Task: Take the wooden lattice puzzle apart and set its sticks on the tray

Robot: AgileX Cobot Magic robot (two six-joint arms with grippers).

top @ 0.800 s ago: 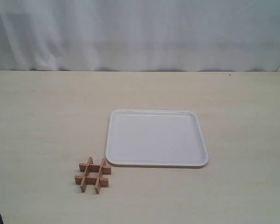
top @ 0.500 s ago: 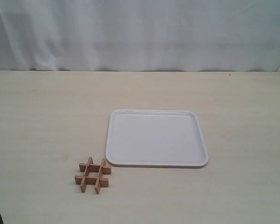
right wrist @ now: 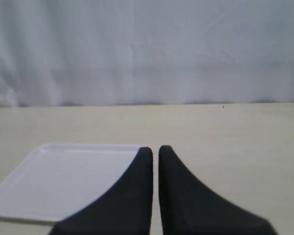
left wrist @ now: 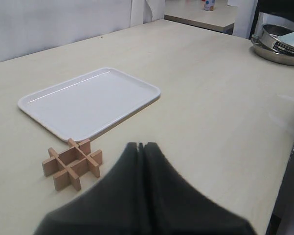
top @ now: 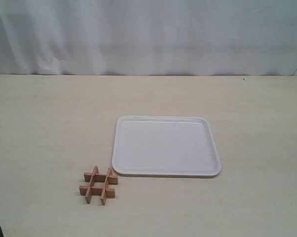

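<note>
Wooden lattice puzzle (top: 99, 185) is seen intact beside the near-left corner of the tray (top: 165, 145); disassembly is not begun. Left tool (left wrist: 141, 146) and right tool (right wrist: 155, 149) are closed; opening is required.

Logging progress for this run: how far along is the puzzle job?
Done: nothing yet. The wooden lattice puzzle sits fully interlocked on the table beside the tray, which is bare. In hand: nothing; the left gripper and right gripper are both shut, empty, away from the puzzle. Left: separate all four sticks and place them on the tray.
</note>
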